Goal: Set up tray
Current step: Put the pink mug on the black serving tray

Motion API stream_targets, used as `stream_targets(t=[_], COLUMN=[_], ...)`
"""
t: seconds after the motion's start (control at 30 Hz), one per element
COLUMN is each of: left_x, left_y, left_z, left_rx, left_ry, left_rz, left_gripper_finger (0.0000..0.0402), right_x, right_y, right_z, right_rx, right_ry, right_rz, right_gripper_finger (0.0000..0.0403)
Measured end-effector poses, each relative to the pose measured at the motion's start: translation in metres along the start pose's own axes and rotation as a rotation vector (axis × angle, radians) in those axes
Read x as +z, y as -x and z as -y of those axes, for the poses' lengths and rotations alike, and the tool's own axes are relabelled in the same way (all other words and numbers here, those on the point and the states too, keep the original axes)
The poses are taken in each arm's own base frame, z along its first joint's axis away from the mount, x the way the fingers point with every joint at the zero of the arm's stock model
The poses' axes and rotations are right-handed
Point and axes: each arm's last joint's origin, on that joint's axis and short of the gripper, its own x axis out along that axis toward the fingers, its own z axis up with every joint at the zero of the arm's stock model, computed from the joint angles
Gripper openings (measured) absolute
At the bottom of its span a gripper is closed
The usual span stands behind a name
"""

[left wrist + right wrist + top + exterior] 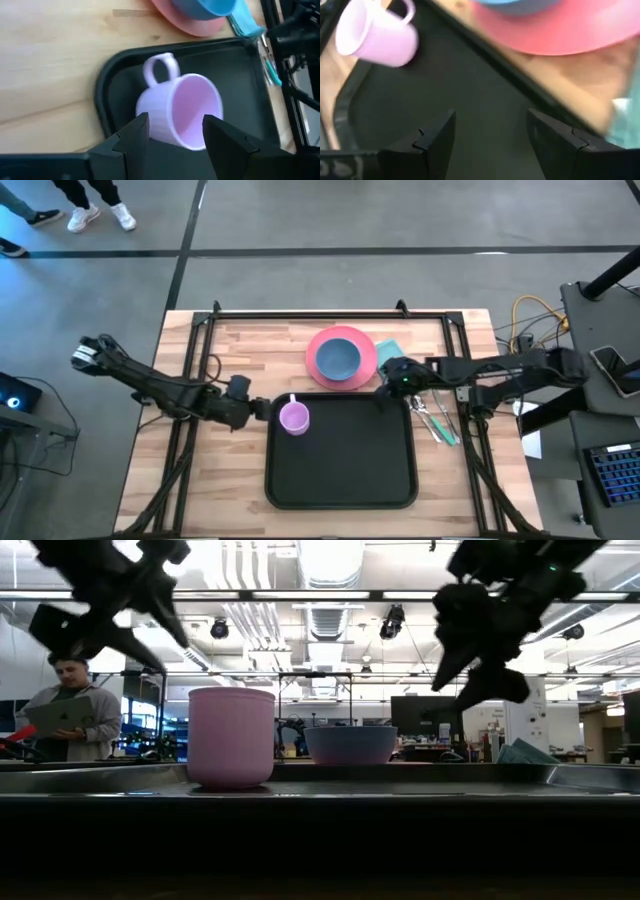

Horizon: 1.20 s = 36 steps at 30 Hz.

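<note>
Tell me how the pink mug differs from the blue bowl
The pink mug stands in the black tray; the blue bowl sits on the pink plate outside it. The mug is tall, narrow and handled; the bowl is low, wide, handleless. Both are upright and look empty.
</note>
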Motion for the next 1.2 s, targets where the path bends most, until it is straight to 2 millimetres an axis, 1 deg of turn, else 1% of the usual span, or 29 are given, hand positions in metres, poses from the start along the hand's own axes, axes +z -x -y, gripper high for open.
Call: stream_targets(t=[0.1, 0.27, 0.4, 0.5, 0.6, 0.73, 0.87, 1.07, 1.2], left_x=[0.000, -0.001, -0.003, -0.005, -0.006, -0.006, -0.006, -0.007, -0.007], left_y=[-0.002, -0.003, -0.007, -0.009, -0.011, -0.011, -0.011, -0.011, -0.011], left_z=[-0.015, -0.027, -0.035, -0.039, -0.042, -0.042, -0.041, -0.040, -0.041], left_rx=[0.012, 0.020, 0.044, 0.058, 0.069, 0.067, 0.057, 0.050, 0.050], left_ry=[0.005, 0.000, -0.013, -0.019, -0.028, -0.060, -0.083, -0.105, -0.117], left_rz=[0.001, 0.001, -0.002, -0.028, -0.047, -0.054, -0.057, -0.059, -0.060], left_gripper_finger=[0.0166, 0.0166, 0.0166, 0.0166, 0.0166, 0.0166, 0.0166, 0.0166, 0.0166], right_x=[0.006, 0.013, 0.019, 0.028, 0.035, 0.042, 0.046, 0.055, 0.058], right_y=[-0.010, -0.034, -0.060, -0.080, -0.099, -0.118, -0.132, -0.145, -0.150], right_z=[-0.016, -0.047, -0.071, -0.085, -0.098, -0.110, -0.117, -0.129, -0.133], right_rx=[0.016, 0.032, 0.034, 0.033, 0.067, 0.085, 0.078, 0.090, 0.073], right_ry=[0.017, 0.067, 0.112, 0.118, 0.127, 0.139, 0.144, 0.166, 0.178], right_rz=[-0.035, -0.091, -0.126, -0.137, -0.182, -0.211, -0.229, -0.220, -0.220], right_gripper_finger=[0.0228, 0.0228, 0.0228, 0.0228, 0.0228, 0.0228, 0.0226, 0.0226, 0.0226])
